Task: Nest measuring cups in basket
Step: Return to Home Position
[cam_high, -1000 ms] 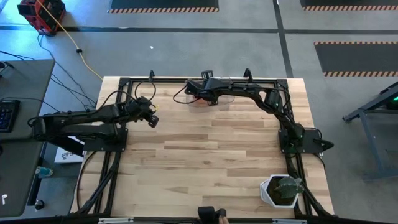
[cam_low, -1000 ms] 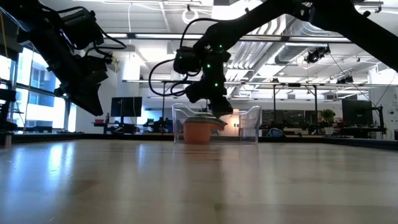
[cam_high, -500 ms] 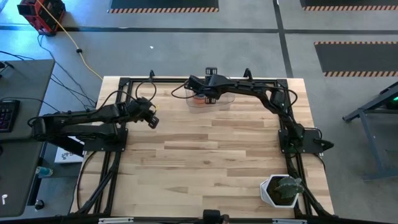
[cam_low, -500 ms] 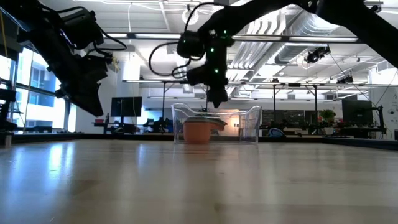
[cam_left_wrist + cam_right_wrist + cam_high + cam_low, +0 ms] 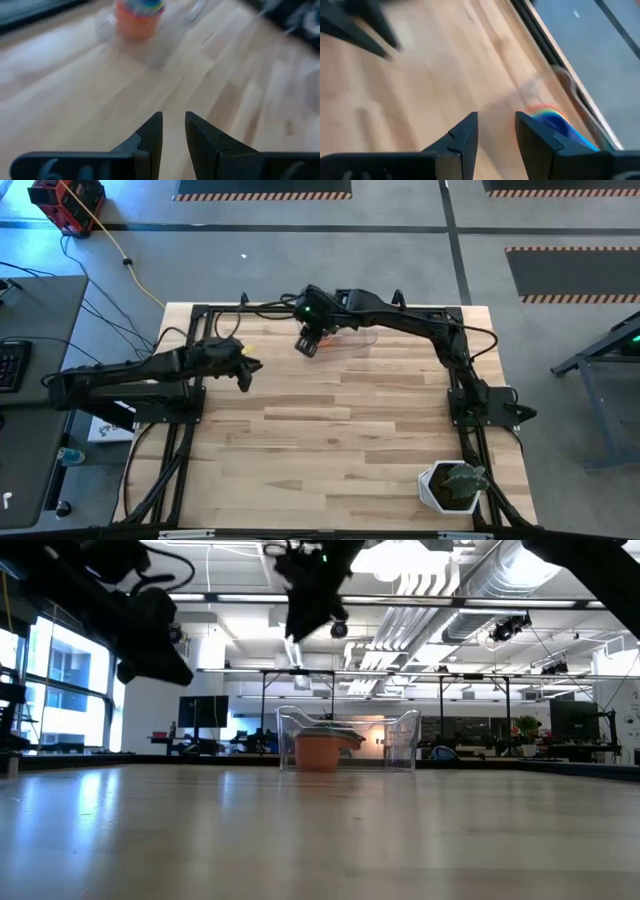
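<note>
The nested measuring cups (image 5: 320, 751), with the orange-red one outermost, are being carried inside the basket (image 5: 400, 745), which is standing at the far edge of the tabletop (image 5: 340, 440), near the middle of that edge. The right gripper (image 5: 496, 125) is being held high above the tabletop, just beside the basket on the side toward the left edge. Its jaws are released and nothing is being grasped. The left gripper (image 5: 173, 125) is being held toward the far-left corner, well apart from the basket, with its jaws parted narrowly and empty.

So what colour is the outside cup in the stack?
Orange-red. The outside cup shows best in the low view, inside the basket.
</note>
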You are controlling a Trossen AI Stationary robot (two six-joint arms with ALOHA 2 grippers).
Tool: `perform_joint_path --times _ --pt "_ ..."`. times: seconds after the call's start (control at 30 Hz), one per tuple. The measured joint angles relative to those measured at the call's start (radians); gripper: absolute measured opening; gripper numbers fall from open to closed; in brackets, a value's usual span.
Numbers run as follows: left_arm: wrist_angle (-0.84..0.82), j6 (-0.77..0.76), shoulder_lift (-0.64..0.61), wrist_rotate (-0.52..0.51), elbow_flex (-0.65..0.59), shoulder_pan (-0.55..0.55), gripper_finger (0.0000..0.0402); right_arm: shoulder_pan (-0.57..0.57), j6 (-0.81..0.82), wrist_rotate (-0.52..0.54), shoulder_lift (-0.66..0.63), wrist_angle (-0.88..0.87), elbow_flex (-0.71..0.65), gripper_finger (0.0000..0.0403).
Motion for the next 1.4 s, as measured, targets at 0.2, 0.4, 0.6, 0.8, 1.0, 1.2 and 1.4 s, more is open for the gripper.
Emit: perform_joint_path --times 0.2,0.4,0.6,0.8,1.0,1.2,1.4 --pt "0.15 -0.002 -0.132 -0.011 -0.086 -0.082 0.0074 0.056 0.071 -0.019 -0.004 0.008 0.133 0.0122" --pt "0.366 -0.005 -0.275 -0.022 -0.241 -0.141 0.0074 0.115 0.1 -0.019 -0.057 0.068 0.102 0.0122" --pt "0.433 -0.005 -0.408 -0.023 -0.344 -0.166 0.0074 0.148 0.078 -0.021 -0.086 0.065 0.102 0.0122" --pt "0.41 -0.025 -0.49 -0.027 -0.384 -0.17 0.0074 0.15 0.047 0.051 -0.142 0.015 0.102 0.0122" --pt "0.416 0.055 -0.505 -0.046 -0.383 -0.169 0.0074 0.151 -0.05 0.133 -0.244 -0.086 0.101 0.0122" --pt "0.412 0.026 -0.505 -0.071 -0.383 -0.168 0.0074 0.132 -0.106 0.164 -0.398 -0.279 0.041 0.0122" --pt "0.41 0.035 -0.505 -0.072 -0.383 -0.168 0.0074 0.115 -0.11 0.148 -0.734 -0.019 -0.408 0.0122"
